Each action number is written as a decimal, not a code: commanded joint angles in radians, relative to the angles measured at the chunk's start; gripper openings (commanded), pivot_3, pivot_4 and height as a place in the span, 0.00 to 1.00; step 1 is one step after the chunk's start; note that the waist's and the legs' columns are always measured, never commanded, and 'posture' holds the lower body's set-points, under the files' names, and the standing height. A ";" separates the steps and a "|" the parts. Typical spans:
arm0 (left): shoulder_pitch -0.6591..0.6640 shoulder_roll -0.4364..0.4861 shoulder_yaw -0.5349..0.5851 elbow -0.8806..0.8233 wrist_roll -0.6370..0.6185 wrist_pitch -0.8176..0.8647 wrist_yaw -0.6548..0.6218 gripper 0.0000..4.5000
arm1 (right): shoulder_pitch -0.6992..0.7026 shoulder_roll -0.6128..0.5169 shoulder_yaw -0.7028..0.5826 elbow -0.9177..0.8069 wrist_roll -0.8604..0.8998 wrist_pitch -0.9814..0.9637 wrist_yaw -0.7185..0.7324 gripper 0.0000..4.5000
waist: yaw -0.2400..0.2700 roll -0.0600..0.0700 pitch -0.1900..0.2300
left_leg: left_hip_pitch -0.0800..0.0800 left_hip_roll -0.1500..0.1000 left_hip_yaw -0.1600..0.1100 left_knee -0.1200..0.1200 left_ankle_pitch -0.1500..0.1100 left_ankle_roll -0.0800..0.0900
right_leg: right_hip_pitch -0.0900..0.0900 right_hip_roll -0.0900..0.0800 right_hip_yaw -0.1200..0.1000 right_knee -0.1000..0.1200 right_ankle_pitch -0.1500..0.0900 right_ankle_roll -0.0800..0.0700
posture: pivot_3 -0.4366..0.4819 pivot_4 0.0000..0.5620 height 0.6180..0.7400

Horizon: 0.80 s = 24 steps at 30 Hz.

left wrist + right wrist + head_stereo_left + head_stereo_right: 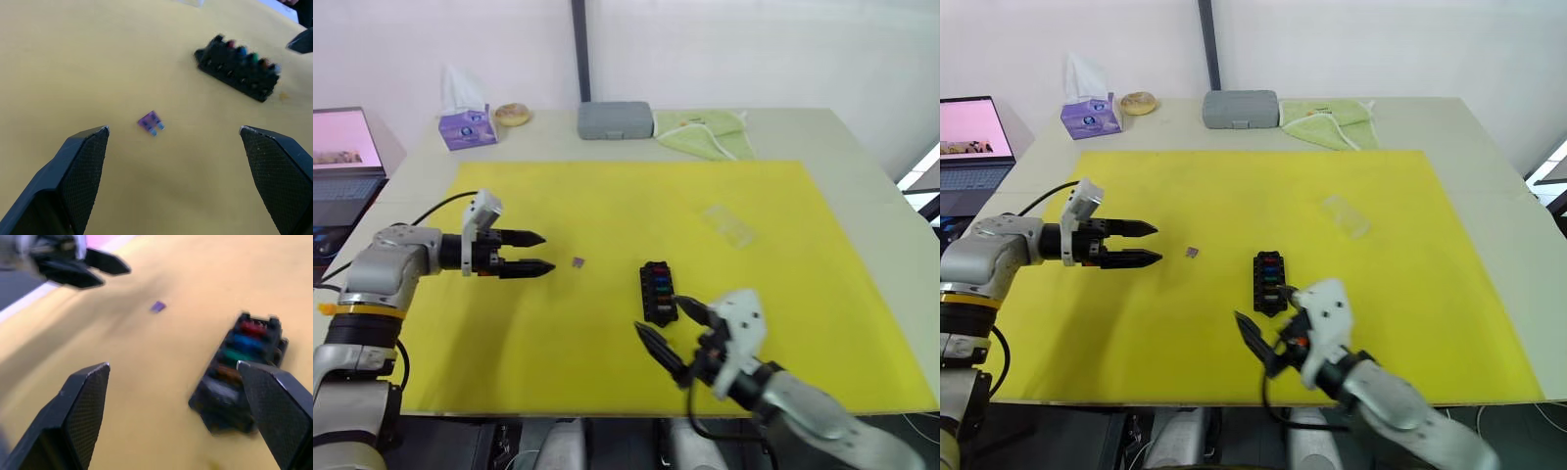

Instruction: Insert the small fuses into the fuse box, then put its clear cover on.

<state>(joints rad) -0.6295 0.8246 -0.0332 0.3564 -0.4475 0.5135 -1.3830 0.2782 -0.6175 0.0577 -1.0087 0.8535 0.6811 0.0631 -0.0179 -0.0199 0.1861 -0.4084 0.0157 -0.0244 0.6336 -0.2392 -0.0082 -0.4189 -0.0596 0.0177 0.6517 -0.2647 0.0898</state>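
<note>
The black fuse box (pixel 658 291) lies on the yellow mat (pixel 607 196), with several coloured fuses seated in its slots: red, blue, green and darker ones (pixel 242 355). One loose purple fuse (pixel 578 261) lies flat on the mat to the box's left. My left gripper (pixel 540 253) is open and empty, hovering just left of that purple fuse (pixel 150 122). My right gripper (pixel 659 316) is open and empty at the near end of the fuse box (pixel 242 367). The clear cover (pixel 729 223) rests on the mat, far right of the box.
Along the table's far edge sit a grey case (pixel 614 119), a green cloth (pixel 703 132), a purple tissue box (pixel 467 125) and a small round tan object (pixel 513 114). A laptop (pixel 342 157) stands off the table's left side.
</note>
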 commanded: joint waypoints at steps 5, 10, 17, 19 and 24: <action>0.079 0.079 0.130 0.003 0.004 -0.068 0.024 1.00 | 0.108 -0.212 -0.326 0.225 0.067 -0.046 0.411 0.98 | -0.003 -0.004 -0.001 | 0.004 0.002 0.001 0.000 -0.001 0.001 | 0.004 0.003 0.001 -0.001 0.001 -0.001 | 0.48 0.27 1.00; 0.179 0.120 0.194 -0.078 -0.020 -0.054 0.020 1.00 | 0.008 -0.270 -0.527 0.383 0.182 -0.028 0.589 0.98 | 0.005 -0.004 -0.001 | 0.003 0.003 0.001 0.001 -0.001 0.001 | 0.004 0.002 0.001 -0.001 0.001 -0.001 | 0.48 0.27 1.00; 0.124 0.125 0.176 0.059 0.028 -0.110 0.000 1.00 | -0.030 -0.333 -0.624 0.553 0.179 0.031 0.730 0.93 | 0.014 -0.005 -0.001 | 0.002 0.002 -0.002 0.002 -0.001 0.001 | 0.006 0.001 -0.003 -0.003 0.000 -0.001 | 0.48 0.27 1.00; 0.099 0.118 0.166 0.114 0.049 -0.140 -0.005 1.00 | -0.019 -0.333 -0.636 0.584 0.135 0.013 0.756 0.99 | 0.010 -0.005 -0.001 | 0.003 0.001 -0.001 0.002 -0.001 0.002 | 0.006 0.001 -0.002 -0.003 0.000 -0.001 | 0.48 0.27 1.00; 0.049 0.104 0.157 0.201 0.078 -0.181 -0.018 1.00 | -0.019 -0.337 -0.667 0.614 0.088 0.010 0.800 0.99 | 0.003 -0.005 -0.001 | 0.003 0.001 -0.001 0.003 -0.001 0.002 | 0.006 0.001 -0.002 -0.001 0.001 -0.001 | 0.48 0.27 1.00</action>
<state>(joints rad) -0.5565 0.9224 0.1267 0.5467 -0.3797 0.3555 -1.3906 0.2654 -0.9393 -0.5673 -0.3884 0.9537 0.7093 0.8391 -0.0149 -0.0247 0.1849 -0.4051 0.0173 -0.0250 0.6367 -0.2404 -0.0061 -0.4126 -0.0580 0.0161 0.6505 -0.2641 0.0890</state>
